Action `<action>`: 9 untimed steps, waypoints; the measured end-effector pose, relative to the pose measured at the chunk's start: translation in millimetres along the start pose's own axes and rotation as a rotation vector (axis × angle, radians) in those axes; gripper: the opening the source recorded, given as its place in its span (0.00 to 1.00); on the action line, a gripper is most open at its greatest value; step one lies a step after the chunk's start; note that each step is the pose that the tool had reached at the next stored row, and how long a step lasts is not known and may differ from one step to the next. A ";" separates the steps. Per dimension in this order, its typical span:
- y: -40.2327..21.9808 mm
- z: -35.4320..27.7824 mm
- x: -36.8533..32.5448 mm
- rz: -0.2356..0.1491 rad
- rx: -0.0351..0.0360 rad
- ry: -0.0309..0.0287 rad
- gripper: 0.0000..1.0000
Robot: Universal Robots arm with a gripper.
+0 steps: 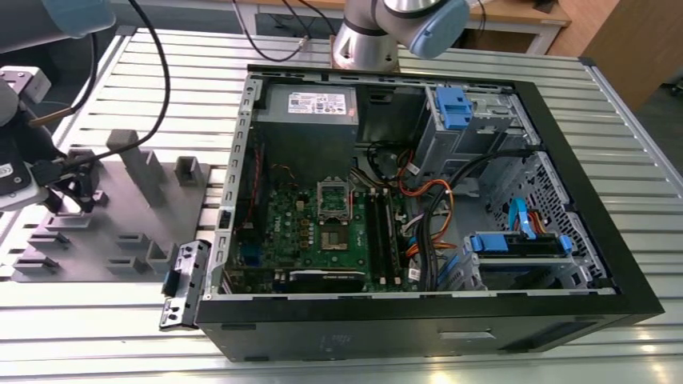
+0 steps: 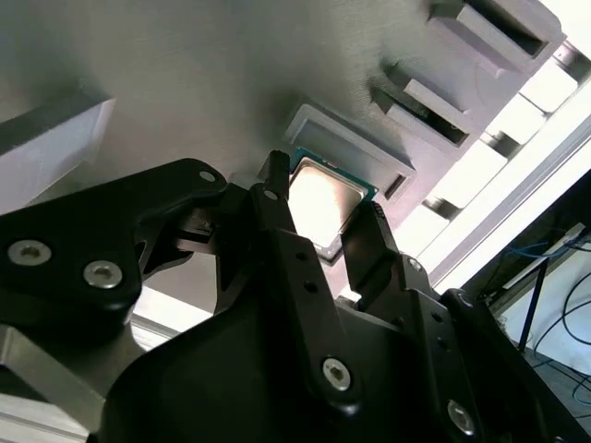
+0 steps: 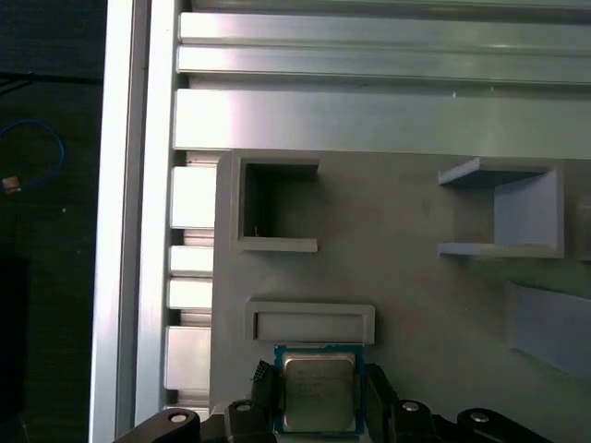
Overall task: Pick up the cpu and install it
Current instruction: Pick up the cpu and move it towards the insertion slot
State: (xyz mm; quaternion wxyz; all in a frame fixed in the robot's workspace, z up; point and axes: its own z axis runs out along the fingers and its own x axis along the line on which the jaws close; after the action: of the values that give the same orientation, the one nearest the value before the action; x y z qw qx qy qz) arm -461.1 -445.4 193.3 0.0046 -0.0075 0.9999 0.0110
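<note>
Exterior view high — both wrist views share cpu (image 2: 323, 198) (image 3: 319, 392).

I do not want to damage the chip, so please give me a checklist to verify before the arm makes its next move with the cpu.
1. cpu sits centred in the hand: ok, in both wrist views.
2. Hand closed firmly on the cpu: ok.
3. cpu clear of the grey tray: cannot tell.
4. Computer case open, motherboard exposed: ok.
5. Socket open and vacant: ok.
6. Cables apart from the socket, toward the exterior view's right: ok.
</note>
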 end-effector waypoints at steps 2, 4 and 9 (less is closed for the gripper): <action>0.1 1.5 0.5 0.000 0.0000 0.0001 0.47; 0.1 3.0 0.6 0.000 0.0000 0.0003 0.47; 0.2 3.2 0.7 0.000 0.0000 0.0006 0.47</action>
State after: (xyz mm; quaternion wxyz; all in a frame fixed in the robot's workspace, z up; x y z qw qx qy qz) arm -461.8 -445.2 190.0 0.0043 -0.0075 0.9999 0.0110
